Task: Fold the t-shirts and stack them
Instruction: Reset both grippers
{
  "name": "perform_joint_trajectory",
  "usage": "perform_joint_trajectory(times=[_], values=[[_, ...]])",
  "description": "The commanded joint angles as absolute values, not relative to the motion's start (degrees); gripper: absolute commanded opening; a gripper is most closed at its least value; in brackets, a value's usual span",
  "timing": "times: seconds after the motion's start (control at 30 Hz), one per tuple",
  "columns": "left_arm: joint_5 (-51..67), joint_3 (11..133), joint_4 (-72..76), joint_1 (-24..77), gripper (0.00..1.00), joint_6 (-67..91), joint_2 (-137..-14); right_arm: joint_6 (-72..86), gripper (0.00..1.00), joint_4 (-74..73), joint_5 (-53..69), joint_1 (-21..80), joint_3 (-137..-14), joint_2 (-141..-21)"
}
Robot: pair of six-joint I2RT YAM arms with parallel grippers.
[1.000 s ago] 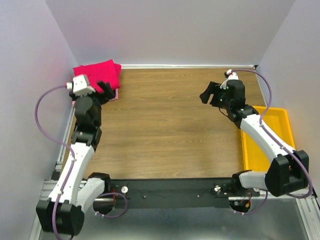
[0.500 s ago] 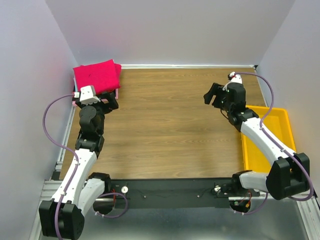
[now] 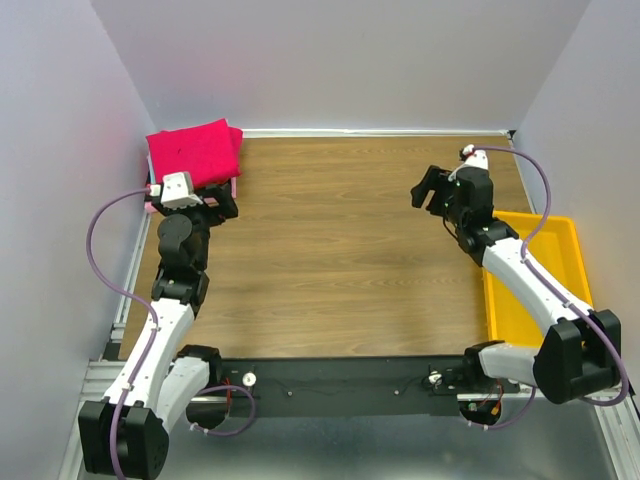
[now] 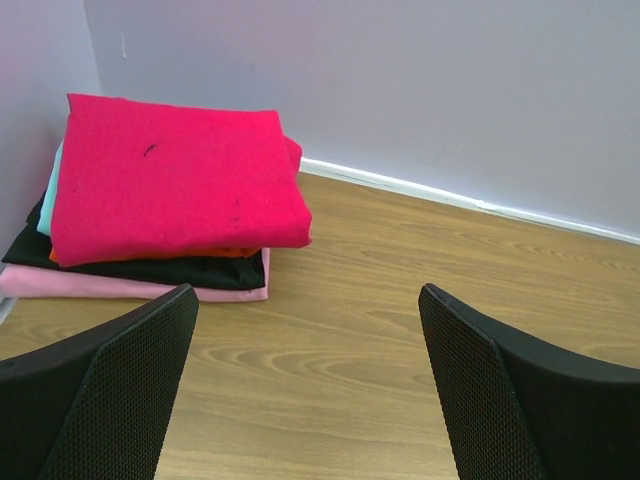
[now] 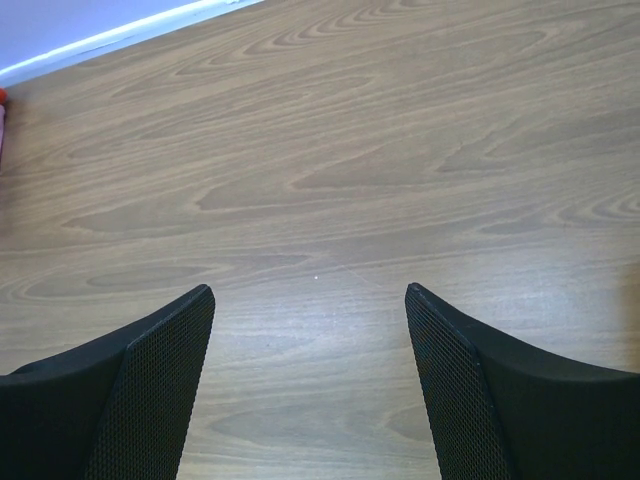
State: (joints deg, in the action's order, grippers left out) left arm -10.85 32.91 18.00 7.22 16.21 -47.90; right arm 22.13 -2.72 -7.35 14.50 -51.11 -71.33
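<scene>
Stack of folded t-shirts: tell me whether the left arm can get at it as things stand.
Probably yes. The left end effector is open and empty, facing the stack of t-shirts with only table between them. The crimson shirt on top lies exposed.

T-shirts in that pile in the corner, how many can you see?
5, stacked in the far left corner: crimson shirt on top, beneath it a cyan edge, an orange sliver, a black shirt, a pink shirt at the bottom. Others may be hidden.
</scene>
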Motion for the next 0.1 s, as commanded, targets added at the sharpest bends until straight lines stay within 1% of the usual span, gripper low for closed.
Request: perform_joint_trajectory(times=[0.0, 0.07], values=[[-9.93, 32.34, 20.21, 7.38, 0.99, 14.94, -47.38, 21.27, 0.84, -1.23, -9.75, 14.06, -50.27, -70.84], [-10.63, 32.34, 20.21, 7.38, 0.99, 15.47, -47.2, 21.27, 0.84, -1.23, -10.54, 14.06, -50.36, -71.01]])
